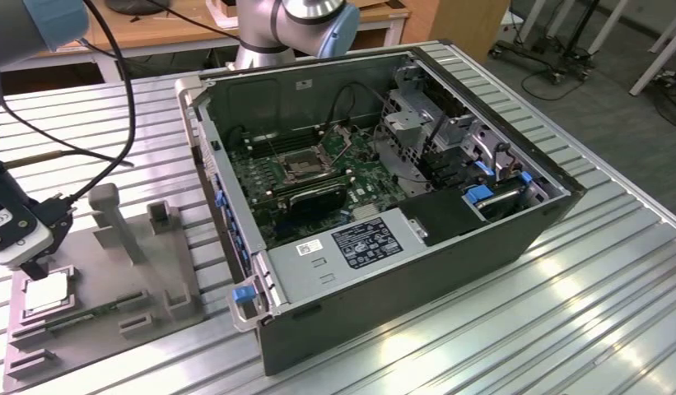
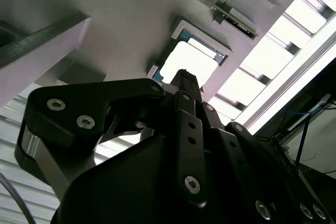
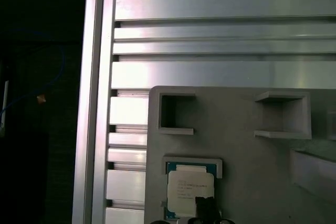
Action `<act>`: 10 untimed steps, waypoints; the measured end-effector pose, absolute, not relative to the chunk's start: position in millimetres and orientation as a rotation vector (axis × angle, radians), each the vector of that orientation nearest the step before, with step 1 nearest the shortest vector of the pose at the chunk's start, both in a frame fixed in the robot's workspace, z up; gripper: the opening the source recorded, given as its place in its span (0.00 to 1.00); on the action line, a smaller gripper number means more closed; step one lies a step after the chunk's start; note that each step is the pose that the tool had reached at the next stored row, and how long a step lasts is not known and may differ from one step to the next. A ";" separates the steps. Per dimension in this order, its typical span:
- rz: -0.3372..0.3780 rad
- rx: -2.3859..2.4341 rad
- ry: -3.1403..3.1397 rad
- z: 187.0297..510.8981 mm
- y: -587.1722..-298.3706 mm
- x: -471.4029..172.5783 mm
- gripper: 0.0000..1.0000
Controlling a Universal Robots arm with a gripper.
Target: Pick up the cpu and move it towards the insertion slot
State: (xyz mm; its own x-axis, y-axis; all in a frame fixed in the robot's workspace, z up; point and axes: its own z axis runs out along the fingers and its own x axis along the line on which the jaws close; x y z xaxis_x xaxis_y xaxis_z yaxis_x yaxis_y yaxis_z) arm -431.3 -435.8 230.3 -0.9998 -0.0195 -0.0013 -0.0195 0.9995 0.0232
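Observation:
The cpu (image 1: 48, 290), a small square chip with a silver top, lies flat in a recess of the grey holder block (image 1: 107, 271) at the exterior view's left. My gripper (image 1: 32, 268) hangs right over it, shut, its dark tip at the chip's edge; whether it touches I cannot tell. Both wrist views show the cpu (image 2: 191, 60) (image 3: 188, 190) in its pocket with the gripper tip (image 2: 185, 77) (image 3: 205, 207) in front of it. The insertion slot (image 1: 302, 164), a silvery square socket, sits on the green board inside the open computer case, far from the gripper.
The open computer case (image 1: 426, 263) stands in the middle of the ribbed aluminium table (image 1: 557, 329). The holder block carries upright posts (image 1: 109, 218) and a green memory stick (image 1: 90, 311) near the gripper. Cables (image 1: 107, 156) hang from the arm.

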 end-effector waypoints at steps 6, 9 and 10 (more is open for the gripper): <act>0.036 -0.031 3.140 223.1 -436.4 -433.4 0.11; 0.036 -0.031 3.140 220.9 -436.4 -435.8 0.11; 0.036 -0.031 3.140 220.2 -436.6 -436.6 0.11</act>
State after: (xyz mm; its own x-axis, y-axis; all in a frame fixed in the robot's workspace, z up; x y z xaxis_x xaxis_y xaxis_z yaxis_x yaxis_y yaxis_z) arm -436.6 -436.6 220.2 -0.9998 -0.0195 -0.0012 -0.0195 0.9995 0.0231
